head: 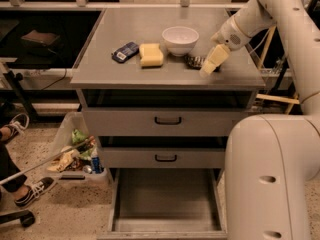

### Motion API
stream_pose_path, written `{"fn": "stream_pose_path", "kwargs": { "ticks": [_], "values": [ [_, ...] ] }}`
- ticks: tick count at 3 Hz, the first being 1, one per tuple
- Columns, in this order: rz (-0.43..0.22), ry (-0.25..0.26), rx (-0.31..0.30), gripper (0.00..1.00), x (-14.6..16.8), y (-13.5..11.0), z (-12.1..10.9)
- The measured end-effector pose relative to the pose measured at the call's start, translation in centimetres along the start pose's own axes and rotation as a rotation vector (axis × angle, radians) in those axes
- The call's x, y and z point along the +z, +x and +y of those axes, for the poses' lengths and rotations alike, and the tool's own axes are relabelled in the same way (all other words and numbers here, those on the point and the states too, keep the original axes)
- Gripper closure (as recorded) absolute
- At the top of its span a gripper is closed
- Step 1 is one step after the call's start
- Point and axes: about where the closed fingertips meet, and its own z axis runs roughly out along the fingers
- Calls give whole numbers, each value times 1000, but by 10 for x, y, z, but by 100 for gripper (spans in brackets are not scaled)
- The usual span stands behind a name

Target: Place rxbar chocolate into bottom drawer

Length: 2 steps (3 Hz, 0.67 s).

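Note:
The rxbar chocolate (194, 61) is a dark shiny bar lying on the cabinet top, just right of the white bowl. Its right end is hidden behind my gripper (212, 62). The gripper has cream fingers and hangs tilted over the bar's right end, low over the cabinet top. The bottom drawer (165, 200) is pulled out at floor level, and its flat grey inside holds nothing.
A white bowl (180, 39), a yellow sponge block (151, 54) and a dark blue packet (125, 51) lie on the cabinet top. The two upper drawers (167, 120) are shut. A bin of rubbish (75, 156) and a person's shoes (35, 189) are at the left. My body (270, 179) fills the right.

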Motion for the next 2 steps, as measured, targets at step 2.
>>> {"fn": "stream_pose_path", "kwargs": {
  "ticks": [2],
  "values": [
    [23,102,58,0,-15,22,-23]
  ]
}}
